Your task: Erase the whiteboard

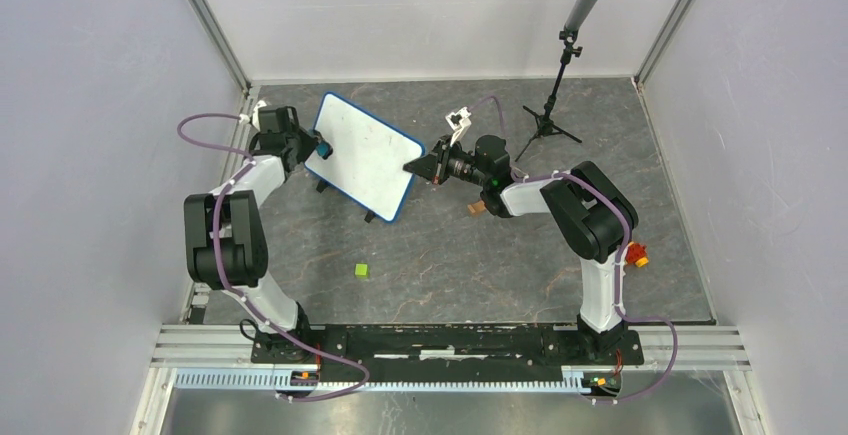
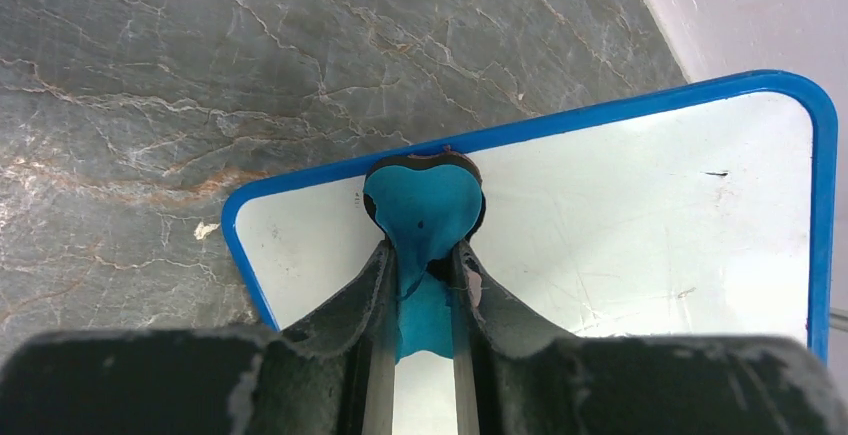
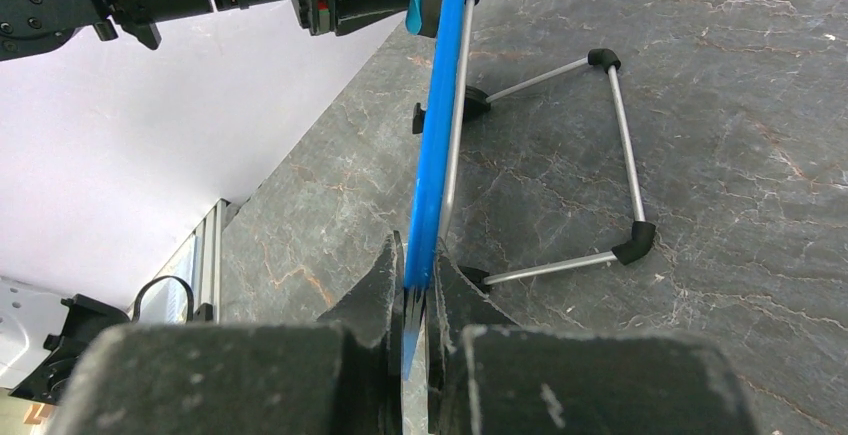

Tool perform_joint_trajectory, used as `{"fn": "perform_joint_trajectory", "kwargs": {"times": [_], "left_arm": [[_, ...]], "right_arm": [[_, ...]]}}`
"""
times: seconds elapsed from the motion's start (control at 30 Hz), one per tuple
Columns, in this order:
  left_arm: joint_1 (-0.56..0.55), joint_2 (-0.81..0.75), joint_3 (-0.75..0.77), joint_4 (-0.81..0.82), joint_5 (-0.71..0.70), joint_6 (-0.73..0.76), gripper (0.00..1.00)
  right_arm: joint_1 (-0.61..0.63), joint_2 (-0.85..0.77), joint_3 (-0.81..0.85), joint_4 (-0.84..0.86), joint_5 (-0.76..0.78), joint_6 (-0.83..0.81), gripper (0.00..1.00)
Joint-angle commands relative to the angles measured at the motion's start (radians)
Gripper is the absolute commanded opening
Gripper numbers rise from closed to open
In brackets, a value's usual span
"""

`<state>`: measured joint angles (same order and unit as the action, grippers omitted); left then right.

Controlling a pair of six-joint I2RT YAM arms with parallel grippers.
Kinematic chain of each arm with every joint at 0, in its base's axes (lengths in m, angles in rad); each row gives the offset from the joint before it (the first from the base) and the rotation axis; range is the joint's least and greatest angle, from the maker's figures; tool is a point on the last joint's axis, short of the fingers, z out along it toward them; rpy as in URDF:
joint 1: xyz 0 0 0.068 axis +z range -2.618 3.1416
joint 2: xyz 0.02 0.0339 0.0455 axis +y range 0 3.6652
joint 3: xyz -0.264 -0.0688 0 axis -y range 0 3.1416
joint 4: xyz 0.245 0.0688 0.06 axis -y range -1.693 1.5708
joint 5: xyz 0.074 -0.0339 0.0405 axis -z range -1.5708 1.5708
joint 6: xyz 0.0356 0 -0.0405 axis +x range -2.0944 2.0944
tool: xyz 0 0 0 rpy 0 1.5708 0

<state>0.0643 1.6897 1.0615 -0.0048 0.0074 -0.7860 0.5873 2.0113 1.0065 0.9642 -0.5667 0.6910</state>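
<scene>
The light, stiff, blue-framed whiteboard (image 1: 362,155) seems tippy; the right gripper (image 3: 418,275) clamps its frame edge. The left gripper (image 2: 425,255) pinches a teal soft pad (image 2: 422,200).

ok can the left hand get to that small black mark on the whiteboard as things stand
Probably yes: the left hand presses its teal eraser on the whiteboard face, and bare board lies between it and the black mark. The right hand pinches only the board's edge.

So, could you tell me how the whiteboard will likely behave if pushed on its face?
Probably stiff: the whiteboard shows a straight edge where the right gripper pinches it. Likely light and tippy, since it is thin and props on a slim wire stand.
</scene>
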Motion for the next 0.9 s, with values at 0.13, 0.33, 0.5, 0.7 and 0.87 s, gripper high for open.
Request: {"fn": "perform_joint_trajectory", "kwargs": {"times": [0.13,0.33,0.5,0.7,0.87], "left_arm": [[0.068,0.034,-0.104,0.185,0.257,-0.111,0.26],[0.129,0.083,-0.23,0.317,0.299,-0.214,0.26],[0.137,0.063,-0.252,0.321,0.278,-0.236,0.27],[0.087,-0.015,-0.19,0.206,0.24,-0.136,0.27],[-0.05,-0.058,-0.108,0.071,0.138,-0.012,0.28]], "right_arm": [[0.037,0.01,0.019,-0.004,-0.119,-0.061,0.0],[0.037,0.013,0.023,-0.007,-0.121,-0.061,0.0],[0.038,0.024,0.031,-0.002,-0.126,-0.054,0.0],[0.038,0.037,0.046,-0.006,-0.131,-0.051,0.0],[0.037,0.036,0.053,-0.038,-0.126,-0.075,0.0]]}}
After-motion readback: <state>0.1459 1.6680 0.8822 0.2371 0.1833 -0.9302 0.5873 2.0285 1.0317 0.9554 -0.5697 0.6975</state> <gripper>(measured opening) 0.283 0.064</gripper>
